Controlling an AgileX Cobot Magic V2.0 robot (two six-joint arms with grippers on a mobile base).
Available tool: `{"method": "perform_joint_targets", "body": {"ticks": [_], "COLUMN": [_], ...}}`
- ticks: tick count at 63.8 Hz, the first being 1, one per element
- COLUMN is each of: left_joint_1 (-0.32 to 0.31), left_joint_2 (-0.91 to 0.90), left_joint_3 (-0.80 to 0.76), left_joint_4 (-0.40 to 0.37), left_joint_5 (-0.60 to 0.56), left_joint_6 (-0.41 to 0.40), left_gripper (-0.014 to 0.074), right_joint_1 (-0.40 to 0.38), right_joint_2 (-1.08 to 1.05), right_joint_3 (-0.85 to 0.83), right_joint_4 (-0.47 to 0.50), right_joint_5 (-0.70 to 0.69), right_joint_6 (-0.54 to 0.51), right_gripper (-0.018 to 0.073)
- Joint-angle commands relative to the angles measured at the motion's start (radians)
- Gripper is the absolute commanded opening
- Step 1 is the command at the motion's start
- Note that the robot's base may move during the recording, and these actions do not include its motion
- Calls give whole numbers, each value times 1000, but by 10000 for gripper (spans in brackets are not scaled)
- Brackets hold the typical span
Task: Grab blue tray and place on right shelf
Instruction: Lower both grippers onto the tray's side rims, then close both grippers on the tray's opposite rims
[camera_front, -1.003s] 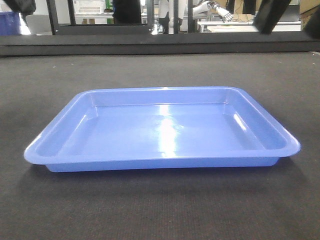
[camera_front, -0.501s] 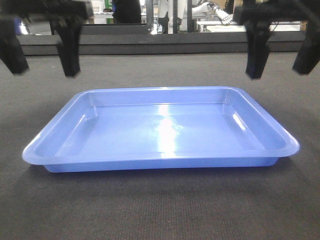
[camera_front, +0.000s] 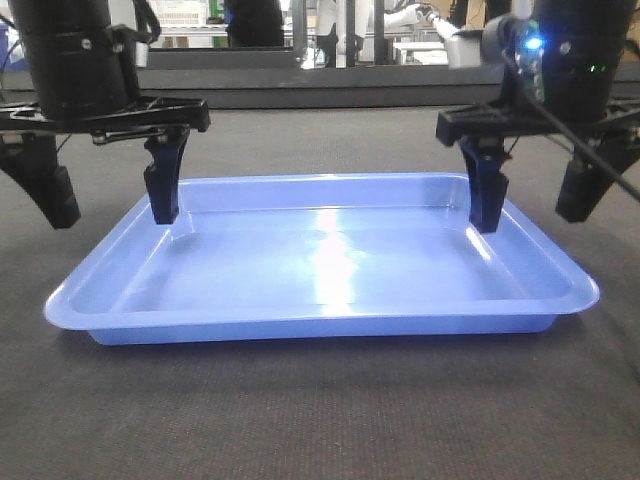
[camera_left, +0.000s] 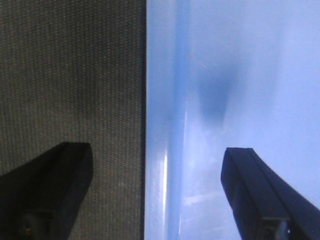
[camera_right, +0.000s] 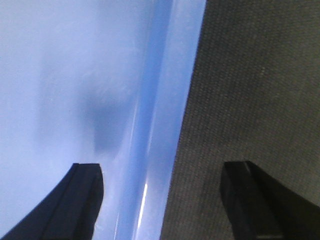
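The blue tray (camera_front: 320, 260) lies flat on a dark textured table top (camera_front: 320, 410). My left gripper (camera_front: 110, 205) is open and straddles the tray's left rim (camera_left: 167, 125), one finger inside the tray and one outside over the table. My right gripper (camera_front: 535, 205) is open and straddles the tray's right rim (camera_right: 167, 110) the same way. Neither gripper touches the rim. The right shelf is out of view.
A black raised edge (camera_front: 320, 90) runs along the back of the table. Behind it are dark uprights, white tables and another robot hand (camera_front: 435, 20). A darker blue bin (camera_front: 8, 45) shows at the far left.
Both grippers have come down from the top of the view to the tray's left and right rims, each with one finger now inside the tray. The tray has not moved.
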Motion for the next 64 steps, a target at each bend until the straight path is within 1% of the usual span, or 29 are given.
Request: {"method": "perform_joint_targets", "body": {"ticks": [1, 19, 24, 28, 35, 41, 47, 52, 56, 60, 64], "left_joint_1": [4, 4, 4, 4, 4, 4, 4, 4, 4, 4, 4], "left_joint_2": [-38, 3, 7, 8, 8, 15, 20, 27, 27, 29, 29], "left_joint_3": [-35, -35, -35, -35, -35, -35, -35, -35, -35, -35, -35], "left_joint_4": [-7, -20, -20, -20, -20, -20, -20, -37, -46, -54, -56], "left_joint_5": [-21, -27, -30, -39, -46, -48, -48, -48, -46, -46, -53], "left_joint_6": [-14, -14, -14, -14, -14, -14, -14, -14, -14, -14, -14], "left_gripper": [434, 434, 434, 434, 434, 434, 433, 433, 430, 403, 349], "right_joint_1": [2, 2, 2, 2, 2, 2, 2, 2, 2, 2, 2], "right_joint_2": [-28, 10, 11, 11, 11, 11, 11, 11, 11, 11, 11], "right_joint_3": [-32, -31, -31, -31, -31, -31, -31, -31, -31, -31, -31], "right_joint_4": [0, 9, 9, 12, 18, 25, 28, 28, 28, 28, 28], "right_joint_5": [-26, -29, -35, -44, -50, -51, -52, -52, -52, -49, -49], "right_joint_6": [5, 5, 5, 5, 5, 5, 5, 5, 5, 5, 5], "right_gripper": [580, 580, 555, 508, 393, 316, 283, 265, 224, 156, 93]}}
